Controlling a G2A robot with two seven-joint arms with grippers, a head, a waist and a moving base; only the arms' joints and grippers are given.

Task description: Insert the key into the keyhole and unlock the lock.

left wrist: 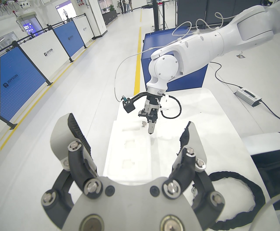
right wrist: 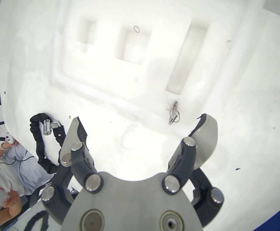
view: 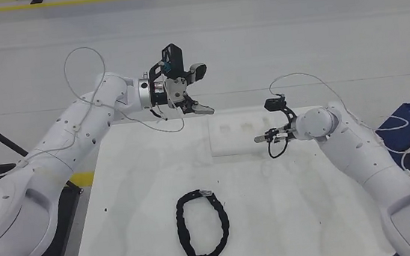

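Right gripper (right wrist: 141, 126) hangs low over the white foam tray (right wrist: 105, 87), at the tray's right end. Its two padded fingers are spread apart and have nothing between them. The small silver key (right wrist: 174, 114), on a thin wire ring, stands upright in the foam just past the end of a long narrow slot cut into the tray. It is just beyond the fingertips and is not touched by them.

The tray rests on the white round-cornered table (view: 138, 210), close to the far edge and somewhat right of the middle. The left gripper (left wrist: 131, 133) is held in the air near the table's far edge, by the tray's left end, with its fingers also wide apart and empty.

The black fabric-sleeved chain (view: 202, 226) lies in a closed loop toward the near edge of the table, about midway between the left and right edges and well apart from the tray. A small silver padlock (right wrist: 47, 127) joins the chain's ends on the side of the loop that faces the tray. Key and padlock are well apart.
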